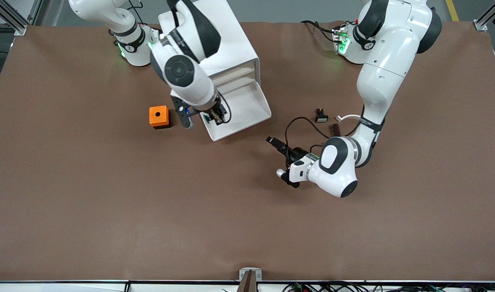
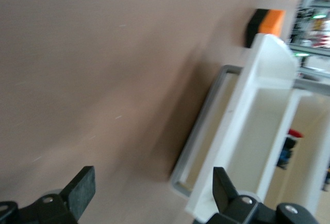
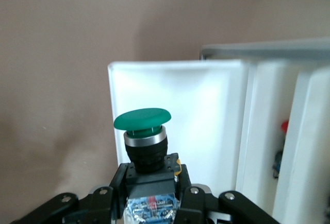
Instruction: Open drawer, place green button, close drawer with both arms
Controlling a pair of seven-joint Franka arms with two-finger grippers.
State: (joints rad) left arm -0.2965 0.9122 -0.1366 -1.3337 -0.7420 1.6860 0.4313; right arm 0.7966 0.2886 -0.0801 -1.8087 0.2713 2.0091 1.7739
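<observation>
From the front, the cabinet (image 1: 225,48) stands at the right arm's end of the table, and 1 drawer (image 1: 247,109) is pulled out of it toward the camera. The right gripper (image 1: 216,115) hangs over the open drawer, at the corner nearest the orange cube (image 1: 159,117), which sits on the table beside the cabinet. It carries the button (image 1: 209,117), of which only a speck of green shows here. The grip probably lasts so the button can be set down inside the tray rather than dropped. The left gripper (image 1: 280,147) hovers low over the table, off the drawer's front corner toward the left arm's end and near a black switch (image 1: 321,116). It looks to be waiting for the closing push.

In the left wrist view, the left gripper's 2 fingers (image 2: 81,190) stand wide apart with nothing between them. The drawer's front wall (image 2: 242,131) lies ahead, and the orange cube (image 2: 269,22) shows past it.

In the right wrist view, the right gripper (image 3: 150,193) is clamped on the button's dark body. The button (image 3: 143,136) stands upright along the gripper's axis, its long axis running from body to green cap, with the cap pointing away from the wrist. The drawer's white floor (image 3: 206,110) lies directly under it.
</observation>
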